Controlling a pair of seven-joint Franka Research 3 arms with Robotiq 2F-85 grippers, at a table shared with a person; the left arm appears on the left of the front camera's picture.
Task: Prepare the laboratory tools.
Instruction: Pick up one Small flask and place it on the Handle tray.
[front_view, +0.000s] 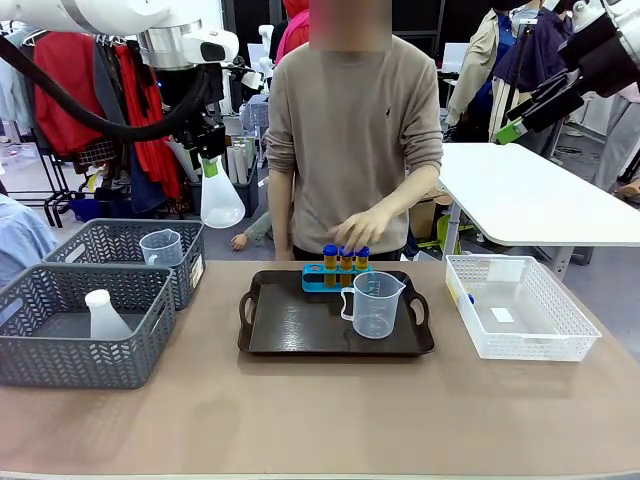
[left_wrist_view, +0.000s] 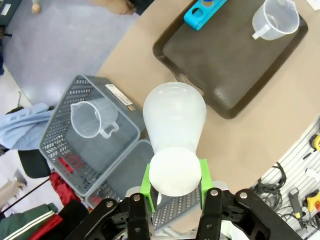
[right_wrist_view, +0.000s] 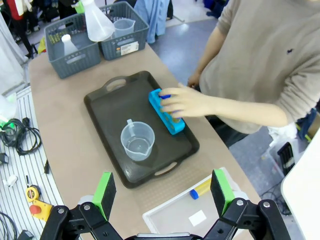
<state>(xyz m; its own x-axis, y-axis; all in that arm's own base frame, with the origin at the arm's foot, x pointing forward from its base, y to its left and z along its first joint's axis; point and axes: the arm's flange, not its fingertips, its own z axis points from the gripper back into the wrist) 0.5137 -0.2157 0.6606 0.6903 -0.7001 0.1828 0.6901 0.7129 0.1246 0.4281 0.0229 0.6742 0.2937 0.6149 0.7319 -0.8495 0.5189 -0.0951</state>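
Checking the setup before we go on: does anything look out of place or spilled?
Nothing is spilled. One amber tube lies on its side in the white basket, apart from three tubes standing in the blue rack on the tray.

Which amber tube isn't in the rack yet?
The amber tube lying on its side in the white basket; the other three tubes stand upright in the blue rack on the tray.
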